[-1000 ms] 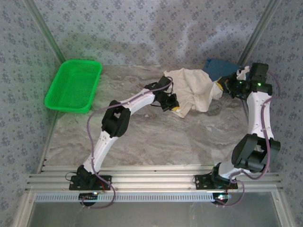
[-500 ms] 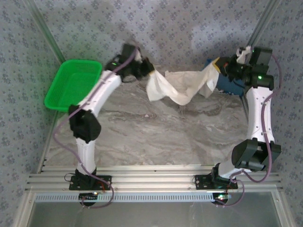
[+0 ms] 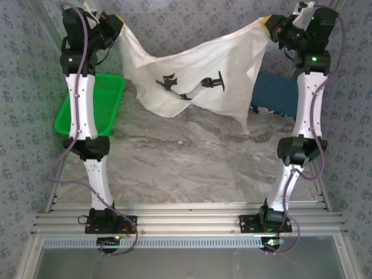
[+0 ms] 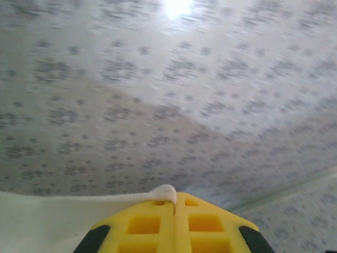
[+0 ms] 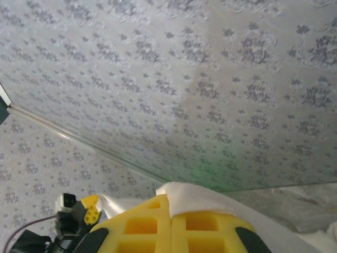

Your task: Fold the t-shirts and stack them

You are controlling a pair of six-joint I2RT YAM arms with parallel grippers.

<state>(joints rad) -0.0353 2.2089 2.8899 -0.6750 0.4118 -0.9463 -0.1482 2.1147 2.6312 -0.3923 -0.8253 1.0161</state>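
From the overhead camera, the cream-white cotton t-shirt with a black-and-grey robot-arm print [image 3: 192, 75] hung in the air, stretched between the two arms. The left claw [image 3: 114, 27], raised at 11 o'clock, was closed on one upper corner. The right claw [image 3: 269, 25], raised at 1 o'clock, was closed on the other. The cloth sagged in the middle with the print facing the camera. Its lower edge came down to the grey marbled tabletop [image 3: 192, 168], though I could not tell whether it touched. The dark blue t-shirt [image 3: 274, 93] lay folded flat at 2 o'clock, partly behind the hanging shirt's right side, with neither claw on it.

By my reading the task was partway through. One shirt was spread out but not yet folded, the other was already folded, and there was no stack. A green plastic mesh basket [image 3: 107, 102] sat at 10 o'clock by the tabletop's left edge, partly behind the left arm. Grey flower-patterned wallpaper [image 3: 192, 20] closed the room at the back and sides, with slanted metal posts [image 3: 318, 38] in the far corners.

From the left wrist camera, the yellow fingers [image 4: 142, 224] met with no gap. They pinched a nub of cream fabric at their tips, and the rest trailed off toward 8 o'clock. Blurred wallpaper lay beyond.

From the right wrist camera, the yellow fingers [image 5: 142, 226] were likewise pressed together over a fold of cream cloth. The other arm's claw showed small at 7 o'clock under the wallpaper.
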